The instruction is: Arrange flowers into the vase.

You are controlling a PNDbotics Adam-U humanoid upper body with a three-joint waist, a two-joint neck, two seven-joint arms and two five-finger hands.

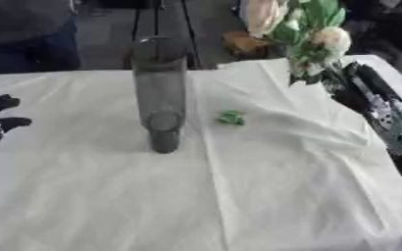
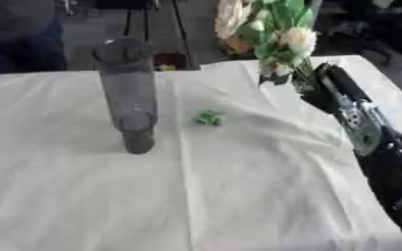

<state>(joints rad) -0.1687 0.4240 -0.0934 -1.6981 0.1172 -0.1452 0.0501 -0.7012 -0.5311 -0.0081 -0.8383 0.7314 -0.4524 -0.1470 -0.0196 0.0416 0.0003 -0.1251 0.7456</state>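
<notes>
Soft, even daylight; both views blurring throughout.

The white tablecloth (image 1: 238, 196) is glaring pale, the grey vase (image 1: 160, 93) is casting a faint shadow to its left, and the upper background is sitting dim and smeared.

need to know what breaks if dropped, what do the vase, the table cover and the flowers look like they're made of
The vase looks like smoky grey glass or clear plastic: the cloth shows faintly through it. The table cover looks like matte white fabric, creased and wrinkled. The flowers in the right hand have cream blooms and green leaves; real or artificial cannot be told.
</notes>
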